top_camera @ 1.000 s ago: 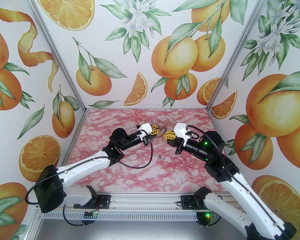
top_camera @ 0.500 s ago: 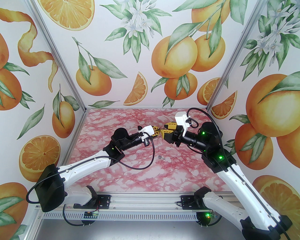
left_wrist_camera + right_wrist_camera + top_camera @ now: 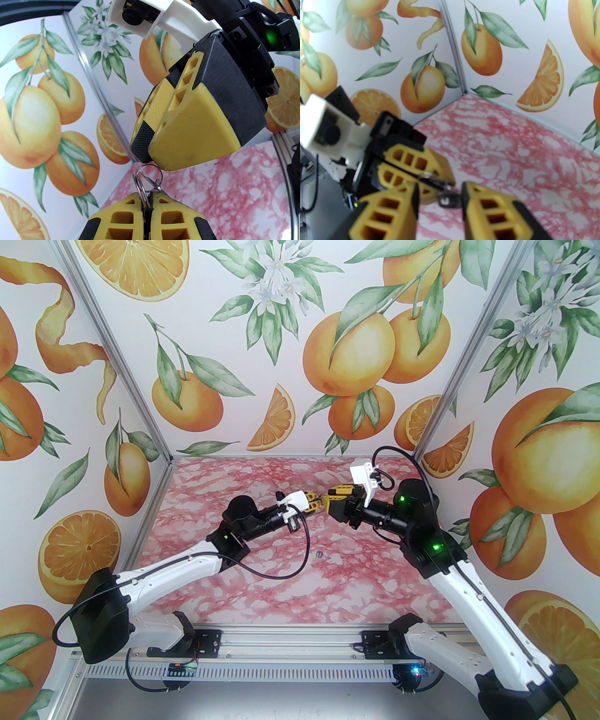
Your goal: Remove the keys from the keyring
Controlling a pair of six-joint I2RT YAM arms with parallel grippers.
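Step in hand: pulling a key off the keyring, with both arms meeting in mid-air above the far middle of the surface (image 3: 262, 596).
Progress: one loose key (image 3: 321, 555) lies on the surface nearer the bases, so the task looks partly done. At least one more key is on the keyring.
Keyring location: the keyring (image 3: 433, 180) is raised off the surface and mostly hidden between the fingers of the left pincer (image 3: 150, 195). Thin wire rings (image 3: 146, 178) stick out above its fingertips.
Left pincer: closed tight on the keyring.
Key in play: a small grey key (image 3: 448, 199) hangs from the rings, in the gap of the right pincer (image 3: 440, 187).
Right pincer: partly open, with one finger on each side of the key. No firm clamp on the key is visible.
Next move: judged to need the right pincer to close on the key. A pull away to the right should follow while the left pincer holds firm.
Risk: the key is thin and can swing, so the fingers may close beside it.
Left arm pose: reaches forward and right, with the wrist level.
Right arm pose: elbow raised, forearm angled left, tips just beside the left pincer.
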